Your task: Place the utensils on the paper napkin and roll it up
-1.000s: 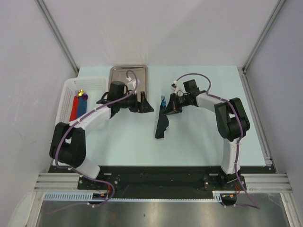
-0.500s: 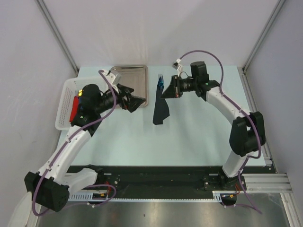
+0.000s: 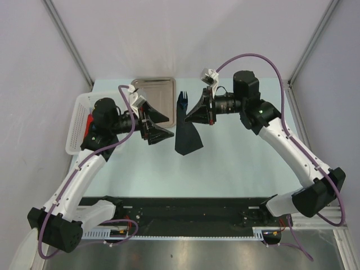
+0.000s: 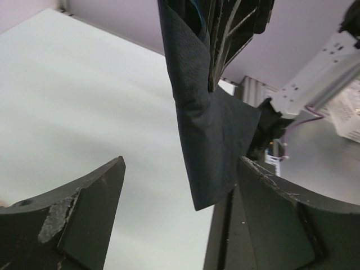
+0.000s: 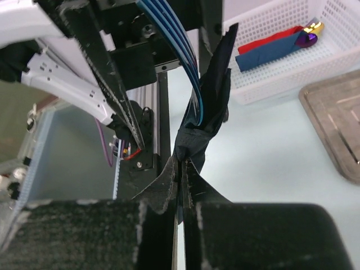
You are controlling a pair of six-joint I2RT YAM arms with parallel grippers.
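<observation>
A: Well, what sits under the two tools?

B: The pale worktop. Both tools hang above it, tip facing tip.

A: And around the left tool?

B: A white basket lies out behind its wrist. A steel tray lies flat just beyond its fingers, on the side away from the arm bases.

A: Is that tool holding anything?

B: No. Its fingers are spread wide with nothing clamped between them. In its wrist view the paper napkin hangs in front of the gap. One edge runs close to the right-hand finger, but I cannot tell whether it touches.

A: So who has the napkin?

B: The right tool. Its fingers are pressed tight together on a bunched fold of the black sheet. From that pinch the napkin hangs down, its loose lower corner nearest the left tool's tips.

A: Where is the blue utensil?

B: Wrapped inside the napkin, just past the right tool's fingertips. Its blue tines stick out of the upper end of the bundle.

A: Anything smaller?

B: In the basket, well away from either tool, lie the red and blue flat pieces. Touching their far end is a shiny purple piece, too small to identify.
</observation>
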